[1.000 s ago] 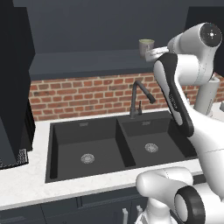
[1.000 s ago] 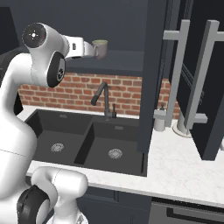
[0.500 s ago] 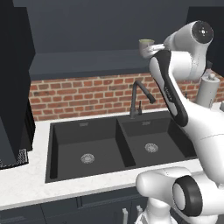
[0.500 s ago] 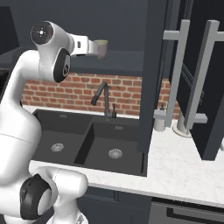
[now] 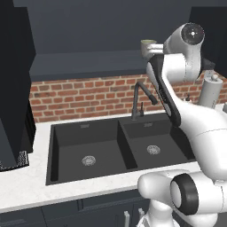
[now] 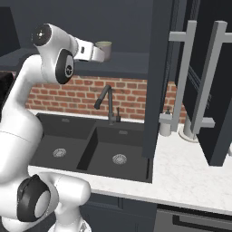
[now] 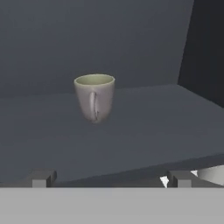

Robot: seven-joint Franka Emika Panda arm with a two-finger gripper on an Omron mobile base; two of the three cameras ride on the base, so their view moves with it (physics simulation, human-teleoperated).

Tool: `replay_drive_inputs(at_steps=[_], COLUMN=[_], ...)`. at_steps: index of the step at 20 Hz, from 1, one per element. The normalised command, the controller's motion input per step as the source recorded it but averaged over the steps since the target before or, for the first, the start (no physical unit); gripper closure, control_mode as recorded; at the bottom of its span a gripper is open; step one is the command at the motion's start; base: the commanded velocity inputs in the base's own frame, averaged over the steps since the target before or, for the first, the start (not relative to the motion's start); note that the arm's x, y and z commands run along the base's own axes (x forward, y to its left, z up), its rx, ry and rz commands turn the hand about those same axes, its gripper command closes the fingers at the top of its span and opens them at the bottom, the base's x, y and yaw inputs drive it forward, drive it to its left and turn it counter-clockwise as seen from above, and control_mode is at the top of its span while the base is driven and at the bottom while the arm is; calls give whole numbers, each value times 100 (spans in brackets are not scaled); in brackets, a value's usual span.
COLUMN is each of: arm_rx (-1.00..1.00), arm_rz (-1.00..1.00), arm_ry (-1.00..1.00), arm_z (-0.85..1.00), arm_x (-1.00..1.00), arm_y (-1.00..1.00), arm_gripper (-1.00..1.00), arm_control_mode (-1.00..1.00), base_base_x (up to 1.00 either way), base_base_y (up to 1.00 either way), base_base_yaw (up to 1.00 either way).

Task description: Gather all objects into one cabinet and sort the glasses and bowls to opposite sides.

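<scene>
Up high we go: the white arm's two-finger gripper (image 7: 109, 178) points level along the dark inner shelf (image 7: 144, 127) of the slate-grey wall cabinet above the sink, and its jaws stand wide apart with nothing between them. Straight ahead, well clear of the tips, stands the small pale handled cup with the olive-green rim (image 7: 94, 98), upright on the shelf board, handle turned toward the camera. It looks empty from here; only a pale greenish inner wall shows below the lip. In the left base view that same cup (image 5: 148, 45) peeks out just beyond the wrist, and in the right base view it (image 6: 103, 49) sits just off the end of the hand.

Why the level pose? A guess: with the handle facing the hand and the jaws spread to either side, the arm is lined up for a straight reach, either to grip the cup or having just set it there. Nothing is being held, that much is plain.

Down on the pale speckled bench (image 6: 190, 170), the black double sink (image 5: 111, 148) lies bare but for its two drains, the dark tap (image 5: 141, 98) arching over it. Over on the right, a cabinet door with long silver bar handles (image 6: 183, 81) hangs open, and a grey paper-towel holder (image 6: 188, 131) stands just behind it. Whether that side holds anything, I can't tell.
</scene>
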Motion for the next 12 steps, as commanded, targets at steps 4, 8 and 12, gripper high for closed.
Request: replay_drive_inputs(at_steps=[4,8,12], arm_rx=[0,0,0], arm_rz=[-3,5,7], arm_ry=[0,3,7], arm_z=[-9,-2,0], arm_x=[19,35,43], arm_y=[0,0,0], arm_gripper=[-100,-100,-100], arm_control_mode=[-100,-100,-100], base_base_x=[0,0,0], base_base_y=[0,0,0], base_base_yaw=[0,0,0])
